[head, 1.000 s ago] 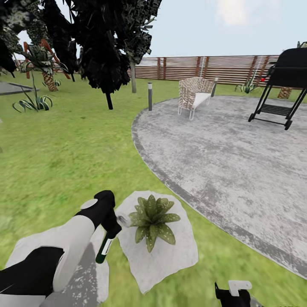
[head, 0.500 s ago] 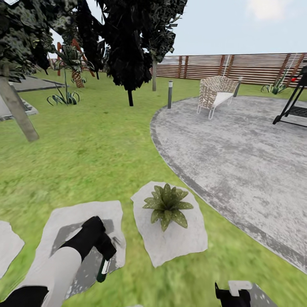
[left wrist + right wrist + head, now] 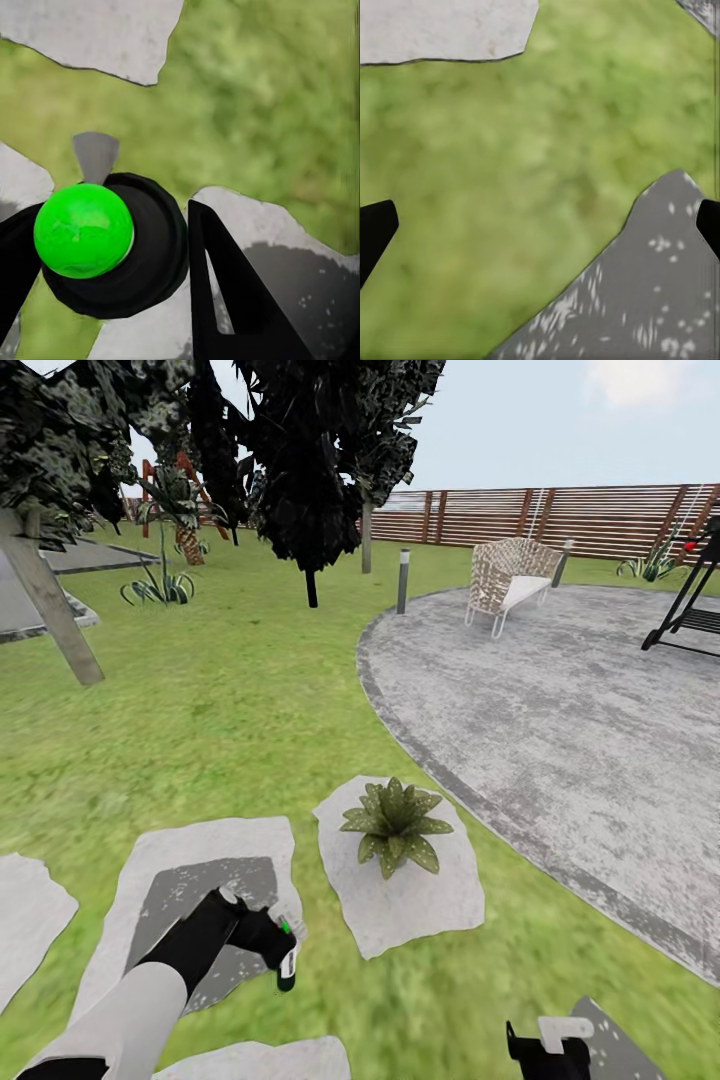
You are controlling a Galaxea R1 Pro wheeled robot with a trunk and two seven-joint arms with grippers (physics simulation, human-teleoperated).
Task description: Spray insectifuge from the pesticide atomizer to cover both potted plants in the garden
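The pesticide atomizer (image 3: 287, 962), dark green with a whitish label, is held low over the grass edge of a stepping stone by my left gripper (image 3: 268, 942), which is shut on it. In the left wrist view the atomizer (image 3: 84, 231) shows end-on as a bright green round cap in a black ring, between the black fingers (image 3: 225, 300). One potted plant (image 3: 396, 826), a speckled olive rosette, sits on a pale stone (image 3: 410, 905) just right of and beyond the bottle. The other plant is out of view. My right gripper (image 3: 545, 1048) hangs open low at the right over grass (image 3: 540, 225).
Grey stepping stones (image 3: 190, 880) lie around my left arm. A round paved patch (image 3: 560, 710) spreads to the right, with a wicker chair (image 3: 505, 582), a lamp post (image 3: 403, 580) and a black grill (image 3: 690, 610). Dark trees (image 3: 300, 480) and a slatted fence (image 3: 560, 515) stand behind.
The whole view swung left and then settled. My left arm has drawn down and to the right with the atomizer, which has tilted so its green end shows.
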